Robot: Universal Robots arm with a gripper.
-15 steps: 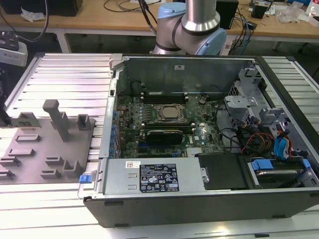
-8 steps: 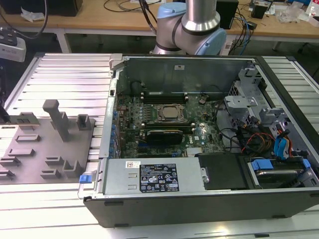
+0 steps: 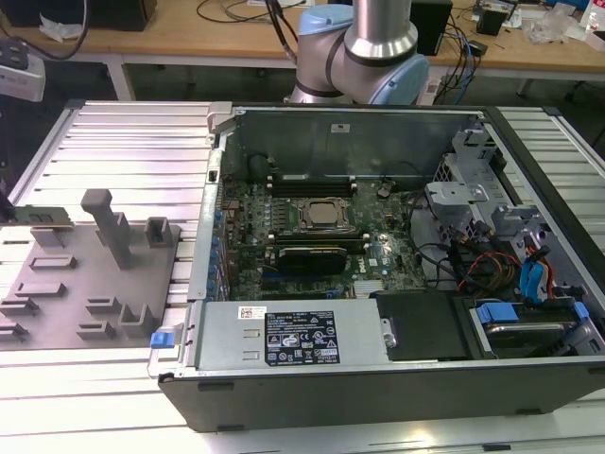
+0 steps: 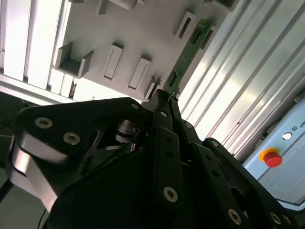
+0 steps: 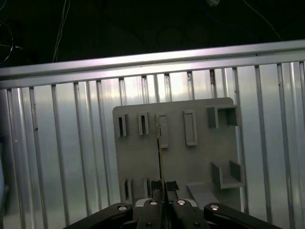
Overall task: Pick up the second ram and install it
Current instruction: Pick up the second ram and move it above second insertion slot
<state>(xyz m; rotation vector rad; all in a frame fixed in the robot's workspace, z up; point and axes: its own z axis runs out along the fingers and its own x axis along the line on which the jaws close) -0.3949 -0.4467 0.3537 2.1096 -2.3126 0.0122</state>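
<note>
Fingers (image 4: 163, 125) clamped on ram (image 4: 187, 56) end, stick edge-on over plate (image 5: 190, 167). I judge: hold plumb, no twist, slow moves; long overhang means any tilt grows at tip.

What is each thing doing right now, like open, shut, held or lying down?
gripper: shut on the second ram.
second ram: held by one end, up above the gray holder plate.
gray holder plate: lying flat on the ribbed table; the slots under the ram look empty.
computer case: open, its insides showing.
</note>
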